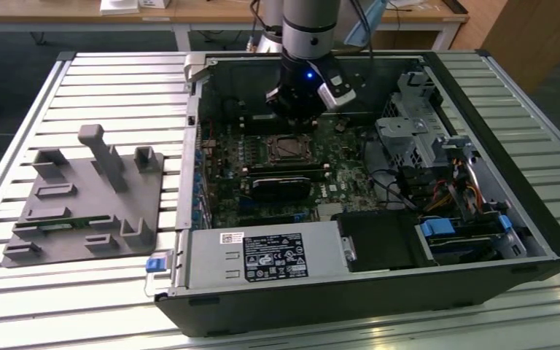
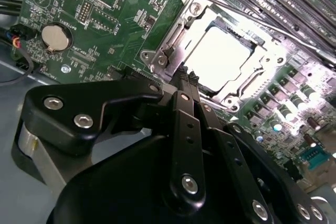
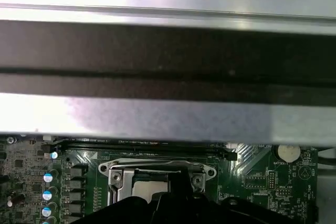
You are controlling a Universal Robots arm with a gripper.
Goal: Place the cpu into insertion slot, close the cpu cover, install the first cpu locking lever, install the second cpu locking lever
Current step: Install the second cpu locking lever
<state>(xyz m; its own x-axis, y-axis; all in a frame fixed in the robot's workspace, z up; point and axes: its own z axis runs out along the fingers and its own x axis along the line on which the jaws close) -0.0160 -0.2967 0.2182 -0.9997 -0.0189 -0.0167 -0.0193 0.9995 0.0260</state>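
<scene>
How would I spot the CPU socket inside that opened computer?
Find the open computer case and its green motherboard. Just below the black gripper sits the insertion slot, a small square with a silvery metal rim. The long black card beside it is rectangular instead.

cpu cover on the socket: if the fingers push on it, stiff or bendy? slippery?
The cpu cover looks like a thin metal frame around a square window, so it probably flexes a little under an off-centre push. Its shiny surface suggests the gripper tips, which sit at its edge, could slide. It appears to lie flat over the cpu, so it is unlikely to tip.
</scene>
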